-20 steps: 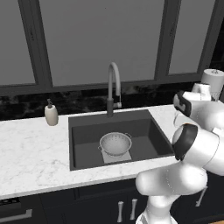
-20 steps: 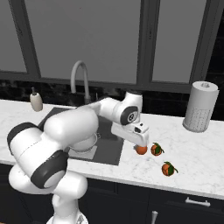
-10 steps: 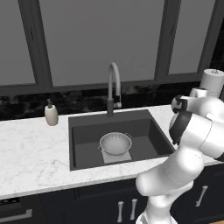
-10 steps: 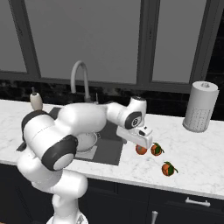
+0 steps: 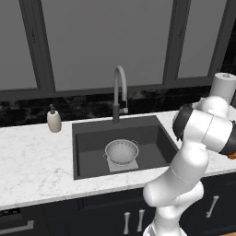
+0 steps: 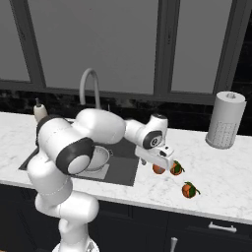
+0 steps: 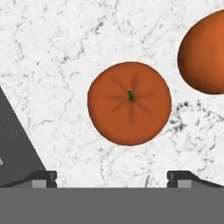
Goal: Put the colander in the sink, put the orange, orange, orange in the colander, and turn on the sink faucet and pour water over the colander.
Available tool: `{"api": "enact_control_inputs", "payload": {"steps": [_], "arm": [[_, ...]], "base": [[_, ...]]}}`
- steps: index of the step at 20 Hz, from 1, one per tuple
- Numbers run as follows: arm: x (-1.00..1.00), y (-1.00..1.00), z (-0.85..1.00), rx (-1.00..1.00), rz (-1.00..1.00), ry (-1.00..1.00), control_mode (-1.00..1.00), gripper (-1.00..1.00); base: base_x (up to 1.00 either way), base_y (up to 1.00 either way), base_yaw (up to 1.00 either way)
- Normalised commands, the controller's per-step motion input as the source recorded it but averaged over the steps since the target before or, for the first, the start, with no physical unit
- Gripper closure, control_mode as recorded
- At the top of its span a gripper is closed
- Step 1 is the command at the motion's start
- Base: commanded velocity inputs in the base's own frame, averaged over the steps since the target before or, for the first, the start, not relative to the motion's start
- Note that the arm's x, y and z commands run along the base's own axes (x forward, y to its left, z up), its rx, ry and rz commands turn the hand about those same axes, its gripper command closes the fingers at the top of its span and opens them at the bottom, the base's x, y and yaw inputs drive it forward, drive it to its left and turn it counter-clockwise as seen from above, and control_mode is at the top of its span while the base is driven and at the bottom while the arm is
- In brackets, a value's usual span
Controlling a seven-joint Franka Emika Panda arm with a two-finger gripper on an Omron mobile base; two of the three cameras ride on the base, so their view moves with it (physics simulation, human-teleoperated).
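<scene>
No readable text, labels, brands, numbers or signs anywhere in these views.

A beige soap dispenser (image 5: 54,120) stands near the counter's (image 5: 37,161) back edge. A paper towel roll (image 6: 225,119) stands upright — far right, by the back edge too.

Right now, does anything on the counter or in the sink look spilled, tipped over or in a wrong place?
Nothing stands out. The colander sits upright in the sink, and three oranges lie whole on the dry counter beside it. The open hand hangs over the orange nearest the sink. The faucet runs no visible water.
</scene>
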Motion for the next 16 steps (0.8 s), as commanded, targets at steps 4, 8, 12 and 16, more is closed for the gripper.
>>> {"api": "enact_control_inputs", "payload": {"steps": [4,8,12,16], "arm": [[0.19,-0.12,-0.22,0.0,0.0,0.0,-1.0,-1.0],[0.23,-0.1,-0.14,0.0,0.0,0.0,-1.0,-1.0],[0.14,-0.18,-0.14,0.0,0.0,0.0,-1.0,-1.0],[0.08,-0.18,-0.06,0.0,0.0,0.0,-1.0,-1.0]], "base": [[0.0,0.0,0.0],[0.0,0.0,0.0],[0.0,0.0,0.0],[0.0,0.0,0.0]]}}
